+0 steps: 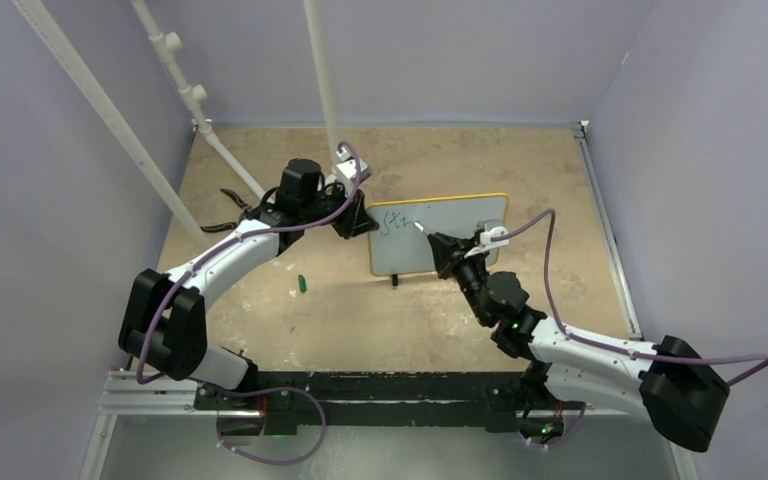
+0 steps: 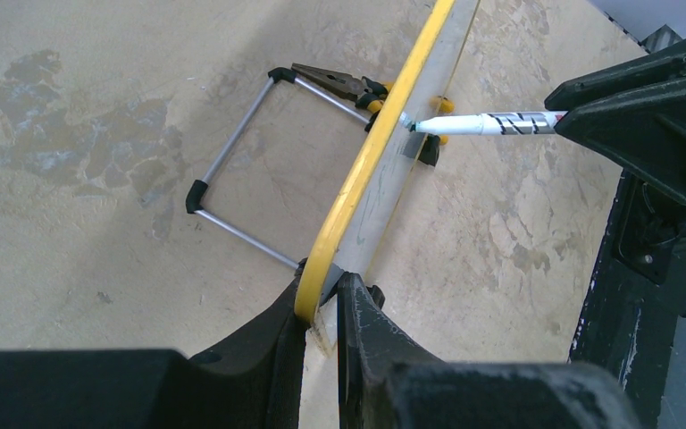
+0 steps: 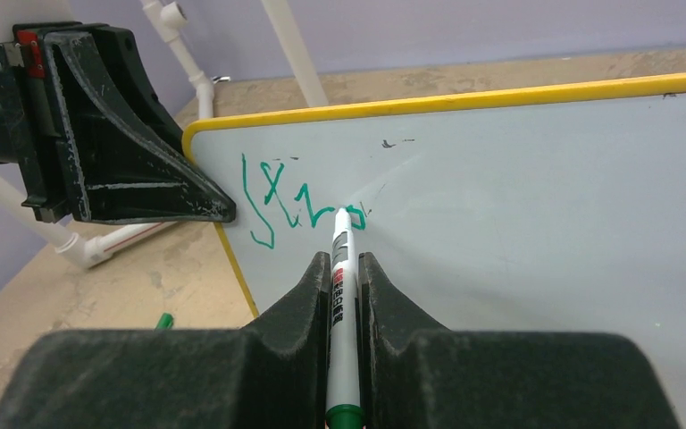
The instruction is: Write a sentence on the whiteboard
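- Since only a few green marks show, the sentence (image 3: 299, 207) looks barely begun. There is a tall hook, a cross shape and some small loops, all in one short line.
- The marks sit near the top left corner of the board (image 3: 545, 223), close to its yellow frame. I cannot read them as words.
- Most of the board is bare white. I think nearly all the writing is left to do, with room to the right and below.
- The board stands up near the middle of the table (image 1: 360, 320), propped by a wire stand (image 2: 250, 161) behind it.
- The pen (image 3: 341, 295) touches the board with its tip, right at the end of the last green loop.
- The right gripper (image 3: 344, 265) has its two fingers squeezed tight on the pen, one on each side.
- The left gripper (image 2: 326, 290) pinches the left edge of the board, with one finger in front of the yellow frame and one behind. It seems to steady the board for writing.
- A small green cap (image 1: 301, 284), likely the pen's, lies on the table to the left of the board and apart from it.
- My guess for the next bit is to slide the pen to the right and make more letters.
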Robot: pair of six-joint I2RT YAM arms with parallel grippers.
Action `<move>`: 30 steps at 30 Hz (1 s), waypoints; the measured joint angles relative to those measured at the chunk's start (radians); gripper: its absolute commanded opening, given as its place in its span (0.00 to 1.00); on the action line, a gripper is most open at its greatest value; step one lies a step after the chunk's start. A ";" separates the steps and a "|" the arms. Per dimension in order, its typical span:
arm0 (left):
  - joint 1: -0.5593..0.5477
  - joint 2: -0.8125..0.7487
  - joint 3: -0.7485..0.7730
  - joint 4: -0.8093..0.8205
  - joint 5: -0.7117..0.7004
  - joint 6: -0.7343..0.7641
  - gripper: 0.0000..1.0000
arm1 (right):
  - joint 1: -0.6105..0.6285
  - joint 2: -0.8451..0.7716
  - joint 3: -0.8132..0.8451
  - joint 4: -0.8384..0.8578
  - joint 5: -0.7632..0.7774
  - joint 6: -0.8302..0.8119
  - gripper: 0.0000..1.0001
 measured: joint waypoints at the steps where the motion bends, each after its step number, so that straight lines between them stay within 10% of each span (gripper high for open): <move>1: 0.000 0.000 0.000 0.000 0.000 0.000 0.00 | 0.000 0.002 0.000 0.003 -0.002 0.000 0.00; 30: 0.000 -0.001 0.000 -0.001 -0.002 0.000 0.00 | 0.000 -0.041 -0.001 -0.039 0.063 0.023 0.00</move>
